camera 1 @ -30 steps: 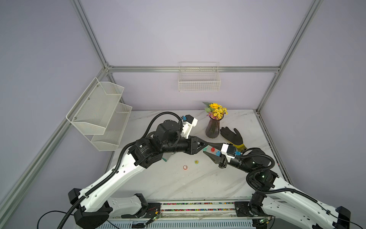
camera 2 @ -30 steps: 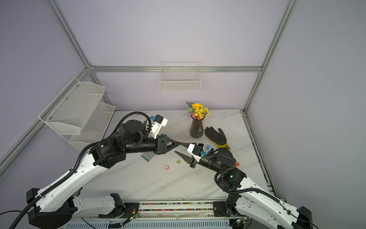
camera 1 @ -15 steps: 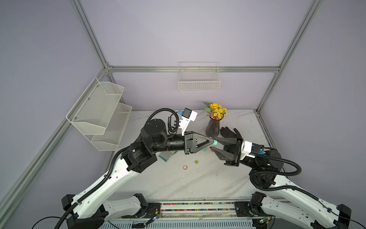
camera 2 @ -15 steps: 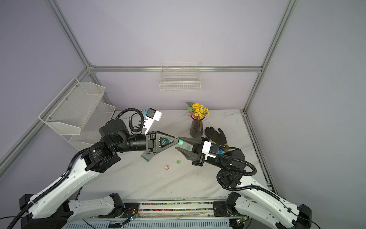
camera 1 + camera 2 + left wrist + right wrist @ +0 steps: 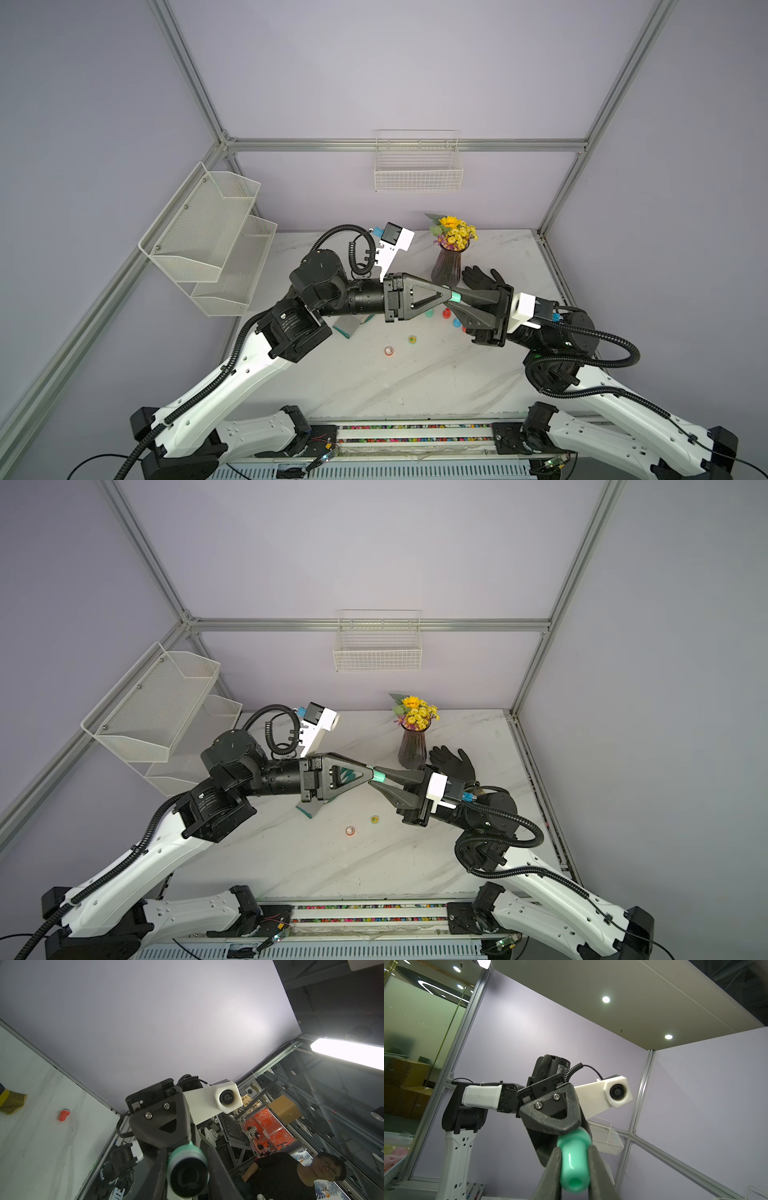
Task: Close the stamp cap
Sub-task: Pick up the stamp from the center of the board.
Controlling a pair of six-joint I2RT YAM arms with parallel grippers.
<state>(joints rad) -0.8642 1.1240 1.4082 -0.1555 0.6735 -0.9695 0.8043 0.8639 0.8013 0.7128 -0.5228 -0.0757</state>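
A green stamp (image 5: 456, 297) hangs in mid-air above the table's middle, held from both sides. My left gripper (image 5: 448, 296) reaches in from the left and is shut on its wide end. In the left wrist view that end (image 5: 188, 1167) shows a dark round face with a pale rim. My right gripper (image 5: 455, 302) faces it from the right, shut on the stamp's narrow green handle (image 5: 574, 1167). Both top views show the two grippers tip to tip around the stamp (image 5: 379, 776). Whether the cap sits on the stamp I cannot tell.
Below the grippers lie small teal (image 5: 429, 313), red (image 5: 446, 313) and blue (image 5: 456, 322) stamps, an orange ring (image 5: 389, 351) and a green-yellow ring (image 5: 412, 339). A flower vase (image 5: 446, 266) and a black glove (image 5: 482, 277) stand behind. A grey pad (image 5: 347, 326) lies left.
My right gripper rose higher, turned to face the left gripper and shut on the stamp's handle. The left arm lifted and carried the stamp rightward to meet it.
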